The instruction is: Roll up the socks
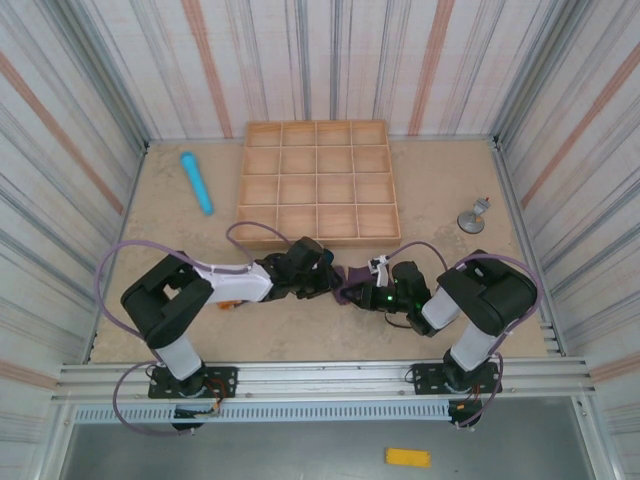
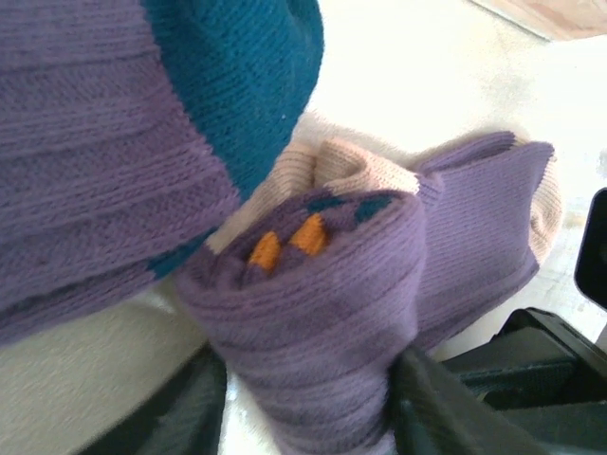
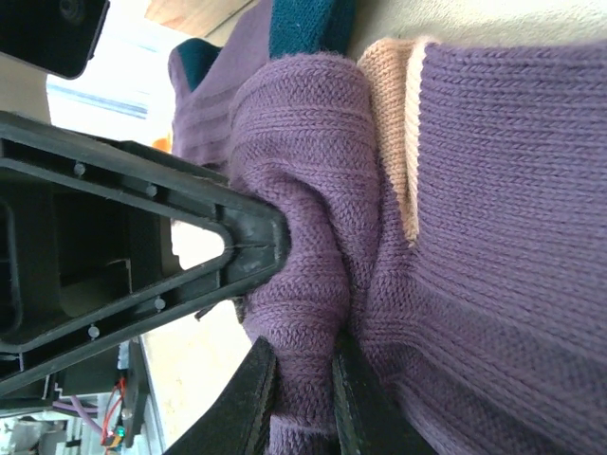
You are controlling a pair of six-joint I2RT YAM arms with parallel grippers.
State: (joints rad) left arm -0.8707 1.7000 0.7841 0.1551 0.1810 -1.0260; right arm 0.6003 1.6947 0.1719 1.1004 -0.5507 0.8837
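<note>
The socks (image 1: 348, 290) lie between my two grippers near the table's front middle. They are purple knit with teal, beige and orange parts. In the left wrist view a rolled end of the socks (image 2: 313, 313) sits between my left gripper's (image 2: 303, 409) dark fingers (image 2: 432, 403), which are closing around it. A looser teal-toed part (image 2: 218, 85) lies behind it. My right gripper (image 3: 303, 384) is shut on a narrow fold of the purple socks (image 3: 474, 237). The left gripper's black finger (image 3: 228, 248) pushes against the same bundle. From above, the left gripper (image 1: 318, 278) and right gripper (image 1: 372, 292) almost meet.
A wooden tray (image 1: 318, 180) with several compartments stands just behind the grippers. A light blue cylinder (image 1: 197, 182) lies at the back left. A small grey metal piece (image 1: 472, 218) rests at the right. Striped walls close in the table on three sides.
</note>
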